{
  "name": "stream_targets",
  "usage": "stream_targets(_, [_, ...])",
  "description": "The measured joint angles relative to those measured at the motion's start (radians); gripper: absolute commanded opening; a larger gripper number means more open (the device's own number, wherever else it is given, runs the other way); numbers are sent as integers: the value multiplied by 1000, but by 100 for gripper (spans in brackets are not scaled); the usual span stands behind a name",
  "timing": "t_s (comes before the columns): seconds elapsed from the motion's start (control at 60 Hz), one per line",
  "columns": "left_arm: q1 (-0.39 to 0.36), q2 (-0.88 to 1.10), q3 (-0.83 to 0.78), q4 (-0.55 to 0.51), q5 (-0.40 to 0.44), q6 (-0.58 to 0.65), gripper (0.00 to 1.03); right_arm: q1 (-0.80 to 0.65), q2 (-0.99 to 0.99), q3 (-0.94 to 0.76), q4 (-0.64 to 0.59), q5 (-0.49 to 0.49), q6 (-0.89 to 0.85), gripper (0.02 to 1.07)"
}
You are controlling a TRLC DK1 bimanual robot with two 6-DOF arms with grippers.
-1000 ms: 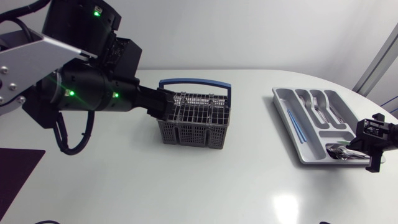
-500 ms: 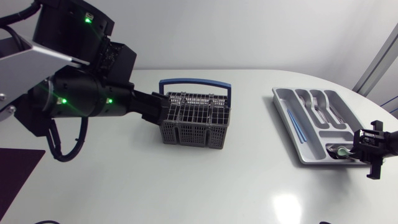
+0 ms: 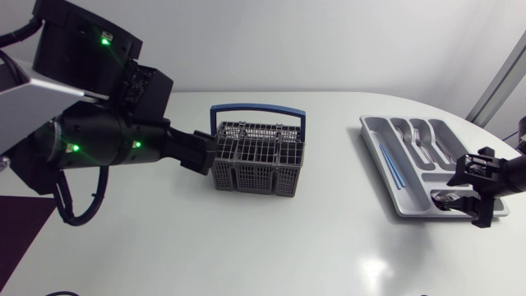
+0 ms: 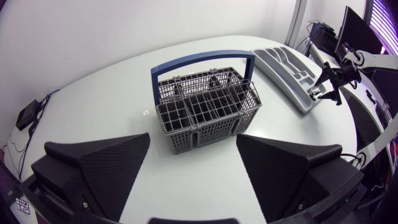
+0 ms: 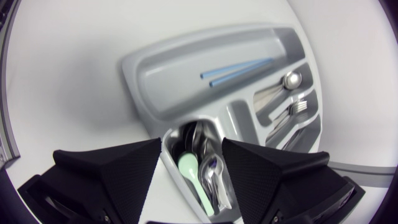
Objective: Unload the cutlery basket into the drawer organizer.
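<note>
Cutlery basket [image 4: 205,106] just ahead of the left gripper [image 4: 193,138] — fingers spread; right gripper [image 5: 192,143], spread too, over the drawer organizer [image 5: 146,68].

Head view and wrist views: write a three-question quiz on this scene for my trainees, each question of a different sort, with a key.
1. True or false: the cutlery basket lies tipped on its side.
2. The basket's handle is: A red, B blue, C yellow.
3. Fill in: the ____ pincer hangs over the drawer organizer.
Key: 1 false, it stands upright; 2 B; 3 right: the right pincer, open.
</note>
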Motion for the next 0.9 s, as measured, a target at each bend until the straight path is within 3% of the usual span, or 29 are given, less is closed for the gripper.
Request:
stream_targets(0.183, [0,-23,-34,0,0,1,97,235,-153,-68,-4,-19,208,49])
stream_targets(0.35, [0,-46,-66,11,-5,4,97,449,-232,-75,-3,-23,413,22])
stream_targets(0.467, [0,-60,-89,25,-8,4,97,567,-249,-72,2,-26,538,19])
stream_targets(0.533, [0,-64,-103,34,-8,4,97,629,-248,-62,2,-27,609,7])
stream_targets(0.9, [2,-78,-128,60,-8,10,97,815,-154,72,55,-120,892,7])
